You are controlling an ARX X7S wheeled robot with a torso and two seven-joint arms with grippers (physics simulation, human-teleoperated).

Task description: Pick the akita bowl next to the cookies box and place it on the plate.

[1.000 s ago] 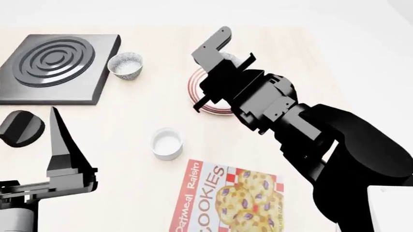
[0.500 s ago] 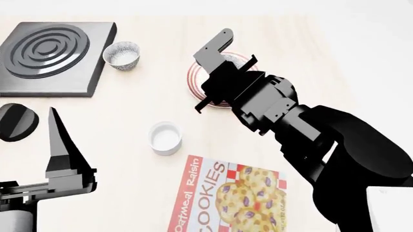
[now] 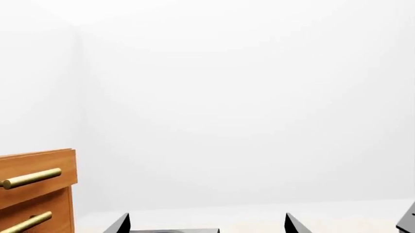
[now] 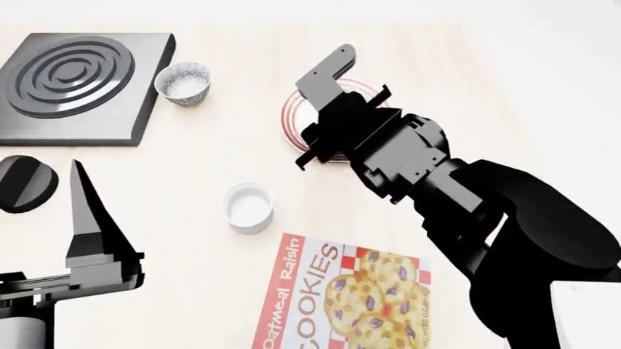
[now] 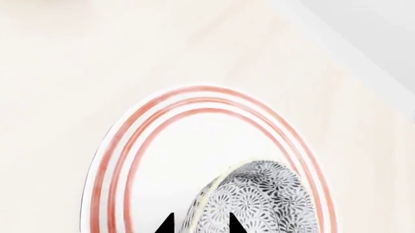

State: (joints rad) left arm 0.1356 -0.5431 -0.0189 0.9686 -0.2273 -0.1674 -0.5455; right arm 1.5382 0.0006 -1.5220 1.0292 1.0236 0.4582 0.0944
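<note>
My right gripper [image 5: 201, 225] is shut on the rim of the akita bowl [image 5: 259, 199]. The bowl is grey-and-white speckled, tilted on its side over the plate [image 5: 123, 160], a white plate with thin red rings. I cannot tell whether the bowl touches the plate. In the head view the right gripper [image 4: 335, 109] covers most of the plate [image 4: 294, 116] and hides the bowl. The red cookies box [image 4: 339, 298] lies at the table's near edge. My left gripper [image 3: 206, 225] is open and empty at the near left, pointing away from the table.
A second speckled bowl [image 4: 182, 82] stands beside a black burner plate [image 4: 73, 83] at the far left. A plain white cup [image 4: 249, 207] sits between the plate and the cookies box. A black knob [image 4: 19, 185] lies at the left edge. A wooden drawer front [image 3: 36, 189] shows in the left wrist view.
The head view shifted slightly a second ago. My right gripper has stayed over the plate with the bowl, edging a little to the right. The left arm has barely moved.
</note>
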